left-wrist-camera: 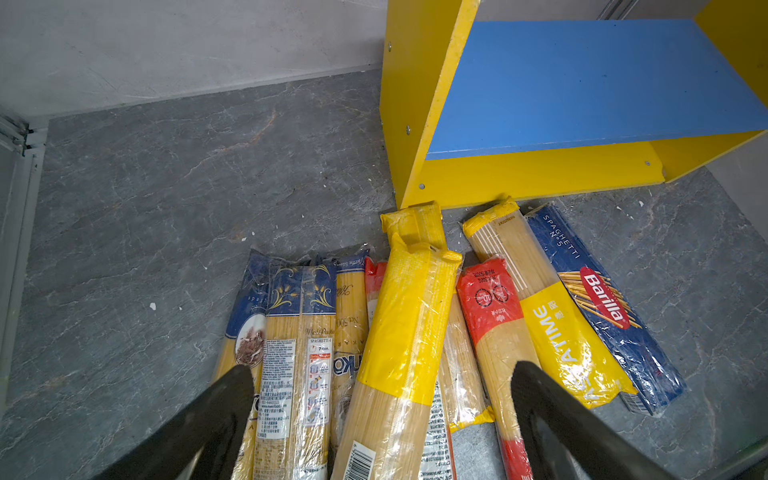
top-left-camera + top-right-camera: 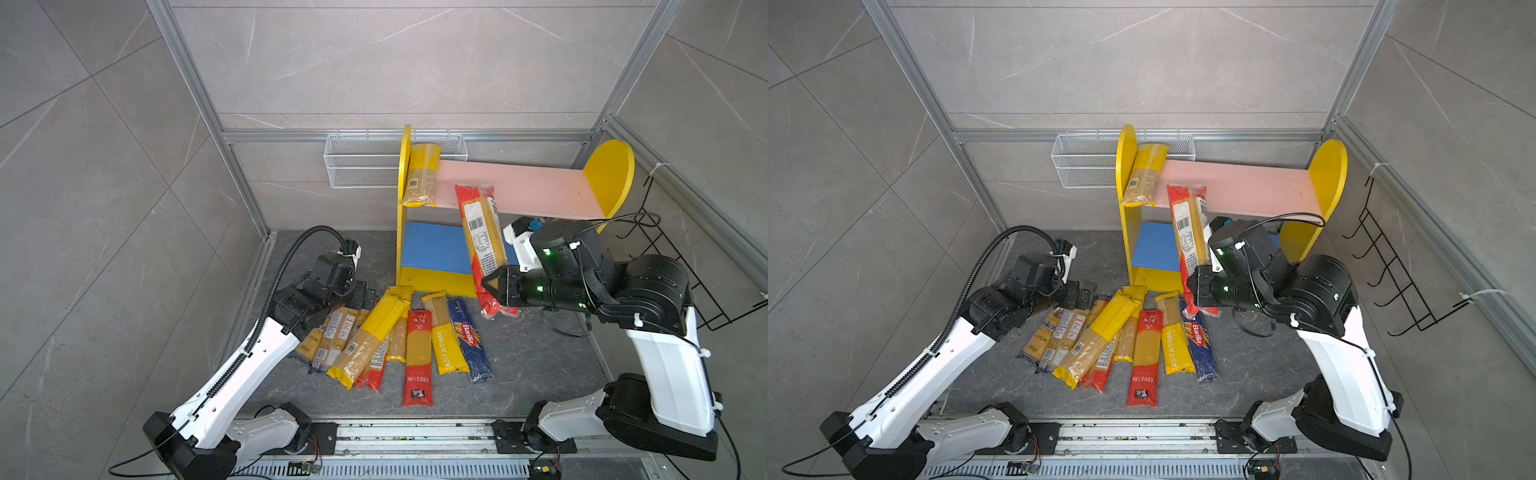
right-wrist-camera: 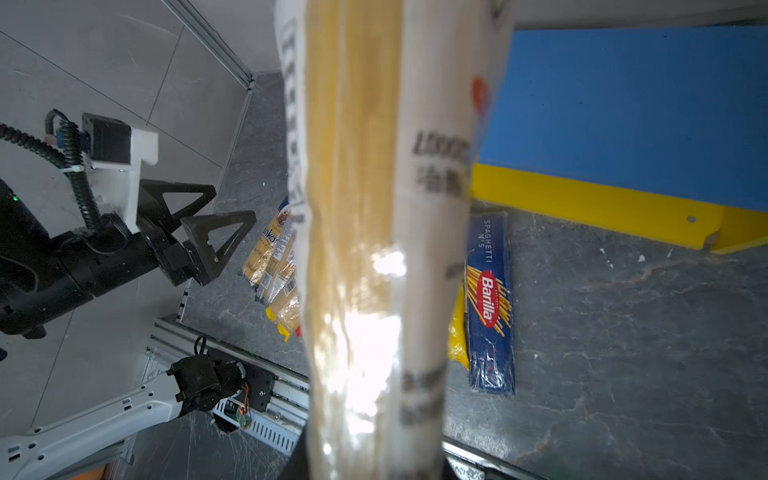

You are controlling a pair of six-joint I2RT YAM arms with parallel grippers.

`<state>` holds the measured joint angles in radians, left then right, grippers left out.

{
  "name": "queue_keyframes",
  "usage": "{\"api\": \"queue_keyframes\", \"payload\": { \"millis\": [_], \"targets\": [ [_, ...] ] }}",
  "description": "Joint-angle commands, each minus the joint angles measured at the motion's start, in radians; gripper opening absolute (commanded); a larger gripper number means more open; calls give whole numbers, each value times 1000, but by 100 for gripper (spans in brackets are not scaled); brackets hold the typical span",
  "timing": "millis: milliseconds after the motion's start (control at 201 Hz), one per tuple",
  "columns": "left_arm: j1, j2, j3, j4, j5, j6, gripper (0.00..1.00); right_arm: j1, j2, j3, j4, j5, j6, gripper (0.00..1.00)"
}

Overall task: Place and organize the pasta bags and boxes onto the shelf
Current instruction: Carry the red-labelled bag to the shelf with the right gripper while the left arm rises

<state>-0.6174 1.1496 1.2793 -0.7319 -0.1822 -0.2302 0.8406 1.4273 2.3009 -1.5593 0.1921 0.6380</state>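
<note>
The shelf [image 2: 609,174] stands at the desk's [image 2: 540,365] 12 o'clock edge. The shelved packet [image 2: 422,174] lies on the upper board [image 2: 532,187], against the panel [image 2: 405,174] at its 9 o'clock end. The slanting packet [image 2: 480,232] crosses before the lower board [image 2: 432,249], gripped near its 6 o'clock end by the right end effector [image 2: 496,286]. At the shelf's 6 o'clock lies the heap of packets [image 2: 374,336], the Barilla packet [image 2: 471,340] on its 3 o'clock side, the left end effector [image 2: 368,293] over its 10 o'clock corner.
</note>
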Motion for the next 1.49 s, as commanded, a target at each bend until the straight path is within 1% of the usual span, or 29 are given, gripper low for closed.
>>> {"api": "queue_keyframes", "payload": {
  "millis": [0, 109, 229, 269, 383, 428, 493, 557, 652, 747, 811, 1025, 1190, 1309, 1483],
  "targets": [
    [1, -21, 43, 7, -29, 32, 100, -16, 19, 85, 177, 104, -71, 0],
    [3, -26, 38, 10, -37, 35, 100, -64, 40, 103, 240, 98, -88, 0],
    [5, -32, 35, 14, -40, 39, 100, -136, 70, 115, 310, 34, -93, 0],
    [7, -32, 36, 14, -38, 41, 100, -162, 94, 134, 320, -6, -92, 0],
    [6, -31, 47, 14, -32, 54, 100, -244, 215, 275, 282, -110, -86, 0],
    [7, -33, 53, 15, -29, 59, 100, -273, 264, 370, 264, -150, -86, 0],
    [7, -37, 65, 15, -16, 68, 100, -311, 315, 422, 266, -208, -89, 0],
    [7, -38, 88, 10, 47, 86, 100, -354, 339, 429, 293, -260, -93, 0],
    [6, -23, 146, -6, 197, 103, 100, -431, 357, 411, 343, -338, -91, 0],
    [7, -18, 181, 26, 364, 96, 100, -492, 387, 401, 390, -418, -97, 0],
    [6, -15, 205, 53, 442, 88, 100, -521, 420, 414, 413, -468, -101, 0],
    [4, 60, 394, 41, 555, 90, 100, -575, 538, 474, 499, -580, -86, 0],
    [3, 135, 541, 89, 651, 70, 100, -603, 605, 474, 620, -664, -25, 0],
    [-2, 199, 640, 115, 677, 62, 100, -609, 658, 508, 645, -693, 7, 0],
    [-7, 273, 741, 141, 698, 54, 100, -617, 694, 503, 657, -726, 29, 20]
  ]
}}
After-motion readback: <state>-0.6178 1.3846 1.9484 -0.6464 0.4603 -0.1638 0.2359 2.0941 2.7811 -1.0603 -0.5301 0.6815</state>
